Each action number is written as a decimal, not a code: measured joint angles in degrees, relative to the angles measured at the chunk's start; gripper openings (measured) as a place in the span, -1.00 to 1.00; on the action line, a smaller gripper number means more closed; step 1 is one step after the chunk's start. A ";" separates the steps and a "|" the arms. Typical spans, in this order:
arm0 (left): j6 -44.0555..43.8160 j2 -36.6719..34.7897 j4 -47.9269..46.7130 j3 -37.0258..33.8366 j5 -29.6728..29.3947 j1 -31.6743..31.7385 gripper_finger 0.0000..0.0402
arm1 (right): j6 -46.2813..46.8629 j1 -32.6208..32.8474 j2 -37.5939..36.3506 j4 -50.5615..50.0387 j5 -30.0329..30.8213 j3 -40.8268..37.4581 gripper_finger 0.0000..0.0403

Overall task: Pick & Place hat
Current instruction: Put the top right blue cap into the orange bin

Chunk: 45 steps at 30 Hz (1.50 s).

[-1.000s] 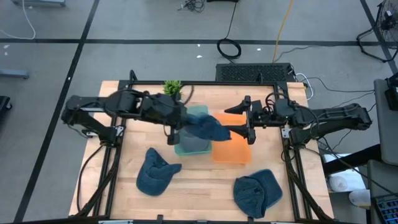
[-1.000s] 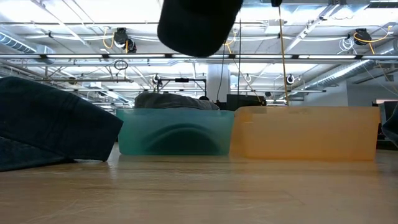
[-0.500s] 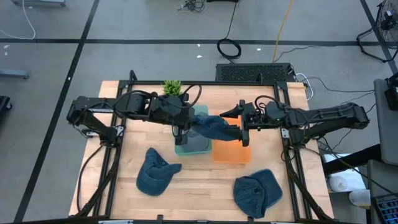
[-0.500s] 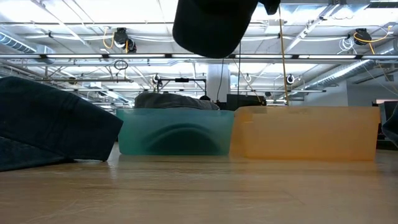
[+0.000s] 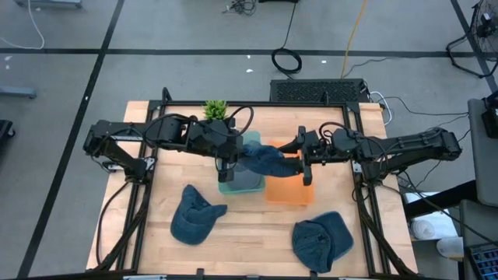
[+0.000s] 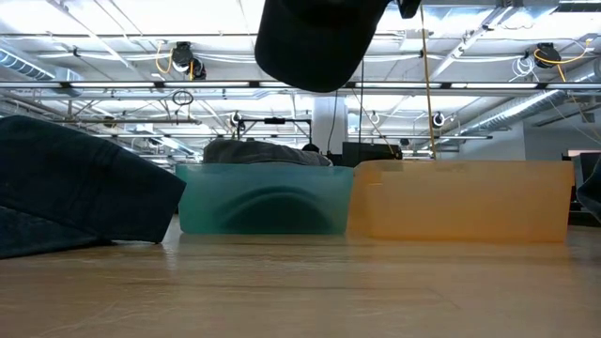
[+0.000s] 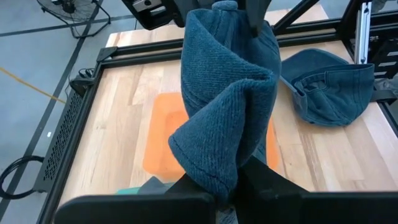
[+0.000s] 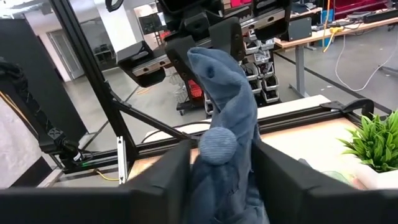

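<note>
A blue cap with a brim spans between my two grippers, above the teal bin (image 5: 237,180) and the orange bin (image 5: 286,189). My left gripper (image 5: 229,162) is shut on its rim end over the teal bin. My right gripper (image 5: 300,161) is closing on its crown end over the orange bin. In the low view the hat (image 6: 315,38) hangs high above both bins. The teal bin holds another dark hat (image 6: 266,150). My left gripper (image 7: 227,186) pinches the hat's folded rim edge (image 7: 205,174) between its two fingers, coming at a downward slant from the table's left. The hat is lifted clear and reaches away toward the other gripper, bunched and twisted. My right gripper (image 8: 217,165) has the hat's crown end between its two still-open fingers, coming level from the table's right. The hat is clear of the bins and stretches on to the left gripper.
A blue cap (image 5: 194,215) lies on the table's near left, another blue cap (image 5: 323,239) on its near right. A green plant (image 5: 215,109) stands at the far edge behind the teal bin. Bare wood shows near the front edge between the caps.
My right gripper moved toward the table's left, closer to my left gripper, which shifted slightly right and far. The hat between them drew together and bunched up, staying lifted above the bins.
</note>
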 joint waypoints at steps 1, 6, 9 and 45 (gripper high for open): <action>-0.03 0.00 -0.03 0.00 0.00 0.00 -0.91 | 0.00 0.00 0.00 0.00 -0.04 0.00 -0.29; -0.60 0.00 0.08 0.00 0.46 0.00 -0.91 | -0.17 0.00 0.00 1.36 -0.08 0.00 -0.79; -2.64 -0.02 0.10 0.00 0.50 0.00 -0.84 | -3.53 -0.02 0.00 3.44 -1.58 0.00 -0.95; -10.32 -15.00 -15.77 -0.01 4.78 -0.21 -0.18 | -18.72 7.99 -3.24 -41.30 8.03 21.65 -1.00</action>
